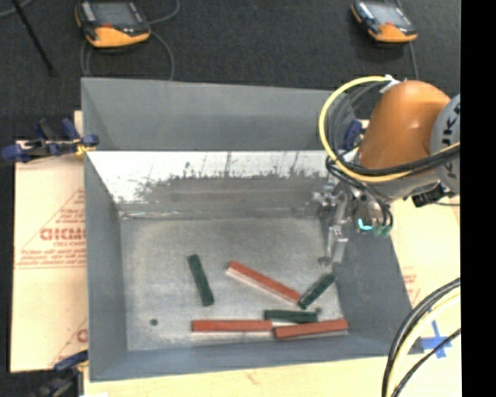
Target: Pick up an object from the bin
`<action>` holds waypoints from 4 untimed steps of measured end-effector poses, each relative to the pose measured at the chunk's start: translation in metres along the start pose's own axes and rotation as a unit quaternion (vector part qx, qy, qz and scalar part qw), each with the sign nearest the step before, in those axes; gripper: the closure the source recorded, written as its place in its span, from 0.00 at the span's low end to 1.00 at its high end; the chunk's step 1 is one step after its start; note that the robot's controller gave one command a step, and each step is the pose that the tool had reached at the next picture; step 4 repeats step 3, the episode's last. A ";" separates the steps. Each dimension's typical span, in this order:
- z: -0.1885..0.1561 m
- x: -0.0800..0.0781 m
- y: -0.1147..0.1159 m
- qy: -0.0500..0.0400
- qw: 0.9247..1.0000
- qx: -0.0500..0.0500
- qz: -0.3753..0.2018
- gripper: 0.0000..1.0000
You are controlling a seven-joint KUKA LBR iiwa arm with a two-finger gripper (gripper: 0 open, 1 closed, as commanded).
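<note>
Now I see the gripper [335,260] low in the bin [108,256], right side, just above the tilted green stick [318,292]; can't tell how wide it's set. A red stick [262,281] lies just beside that stick.

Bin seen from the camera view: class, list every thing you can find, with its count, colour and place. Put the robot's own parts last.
Bin: one, grey metal, middle of the view.
Red sticks: three, red-brown; one slanted on the mid floor, one flat by the near wall, one flat at the near right.
Green sticks: three, dark green; one alone left of centre, one flat at the near right, one tilted, nearest the hand.
Speck: one, dark, near-left floor; too small to identify.
Devices: two, orange and black, on the dark floor beyond the bin; the second at the far right.
Hand: one, metallic, over the bin's right side.
Orange cover: one, on the arm, upper right.
</note>
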State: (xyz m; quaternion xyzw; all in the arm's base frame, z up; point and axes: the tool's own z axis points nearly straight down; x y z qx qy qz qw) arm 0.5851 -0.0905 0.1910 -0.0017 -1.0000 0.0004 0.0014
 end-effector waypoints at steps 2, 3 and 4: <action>0.118 0.059 0.023 -0.007 0.994 0.000 0.110 1.00; -0.025 0.054 0.016 -0.007 0.994 0.000 0.107 1.00; -0.025 0.054 0.016 -0.007 0.994 0.000 0.107 1.00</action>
